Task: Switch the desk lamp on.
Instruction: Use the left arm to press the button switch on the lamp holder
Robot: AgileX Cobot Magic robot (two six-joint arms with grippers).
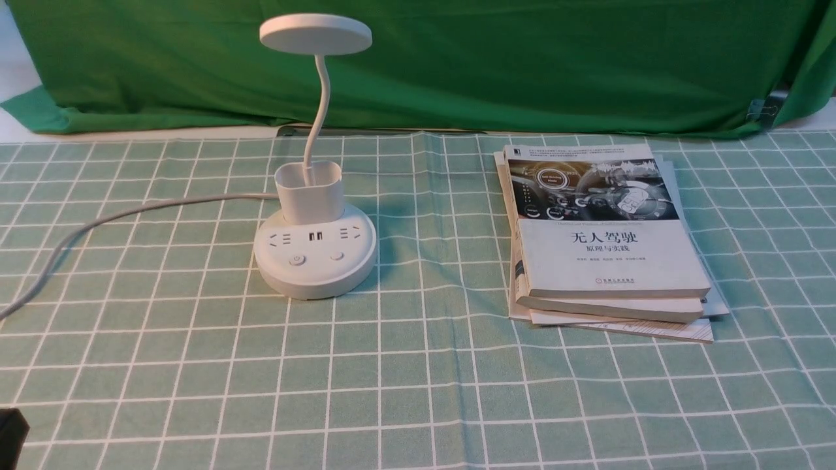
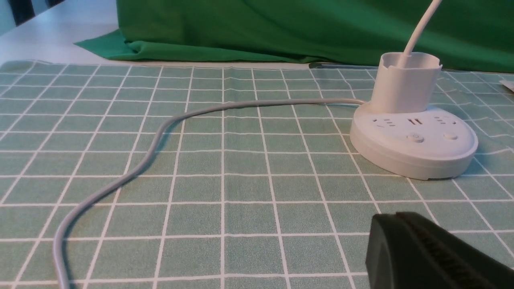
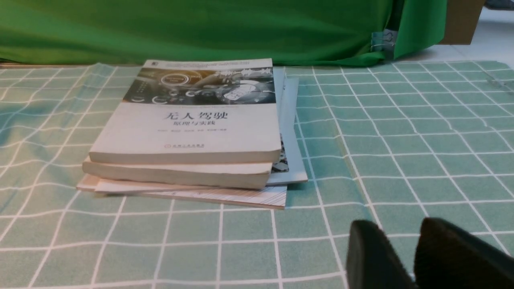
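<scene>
- My left gripper point(image 2: 395, 216) shows its dark fingers pressed together, with nothing visible between them.
- My right gripper point(image 3: 401, 224) has its fingers spread, with cloth visible through the gap.
- The lamp point(image 1: 313, 241) stands upright on the cloth point(image 1: 392, 391), left of centre in my front view, apart from both grippers.
- Its disc head point(image 1: 316, 34) tops a curved gooseneck point(image 1: 321, 104) rising from the cup point(image 1: 310, 196); the base bears two buttons, the left one point(image 1: 297, 260) with a power mark.
- A grey cord point(image 1: 130, 210) runs leftward from the base.
- To the right lies a stack of books point(image 1: 610, 254).
- A green drape point(image 1: 457, 65) hangs behind.
</scene>
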